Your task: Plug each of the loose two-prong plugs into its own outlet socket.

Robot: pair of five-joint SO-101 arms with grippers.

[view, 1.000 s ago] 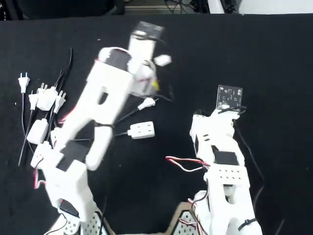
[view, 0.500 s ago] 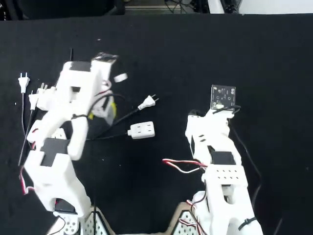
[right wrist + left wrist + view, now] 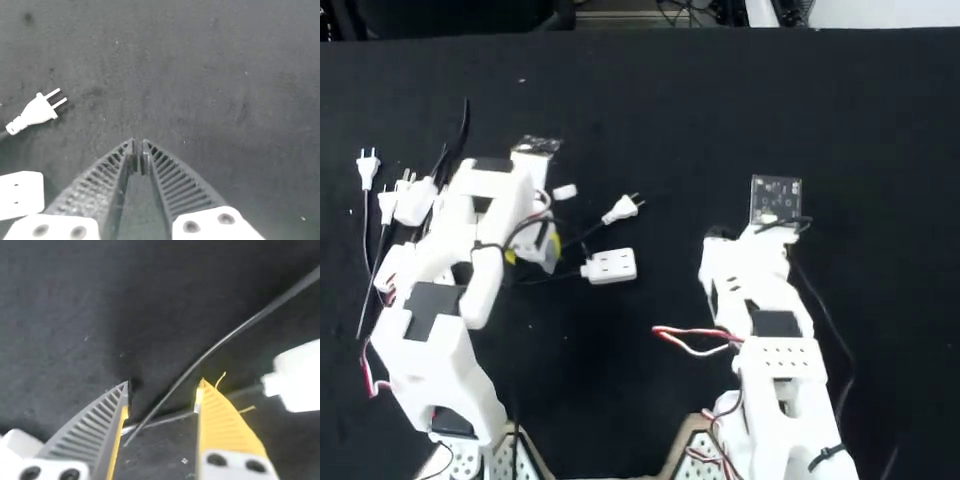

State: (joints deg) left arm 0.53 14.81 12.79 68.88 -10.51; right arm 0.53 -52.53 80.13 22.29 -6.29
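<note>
While the left hand [image 3: 162,390] hangs low over the black surface [image 3: 720,100], its grey finger [image 3: 107,415] and yellow finger [image 3: 220,415] stand well apart, gripping nothing. A thin black cable [image 3: 225,340] runs slantwise across the gap between them. In the high view this hand [image 3: 542,245] sits just left of the white outlet socket block [image 3: 610,265].

The block lies flat with its slotted face up and its long axis running left to right. Its lead leaves the left end, toward the left arm [image 3: 470,250].

A loose white two-prong plug [image 3: 623,209] lies near the block, on its far side and apart from it. The plug's long axis is diagonal: the prongs point toward the far right and its cable trails back toward the near left.

The right wrist view shows the same plug [image 3: 37,110] and a corner of the block [image 3: 17,192]. It also shows the right hand [image 3: 138,145] closed on nothing, its ribbed fingertips pressed together above bare cloth.

At the far left of the surface lies a cluster of white plugs [image 3: 410,198]. Beside it a single plug [image 3: 366,165] lies with its prongs toward the far edge.
</note>
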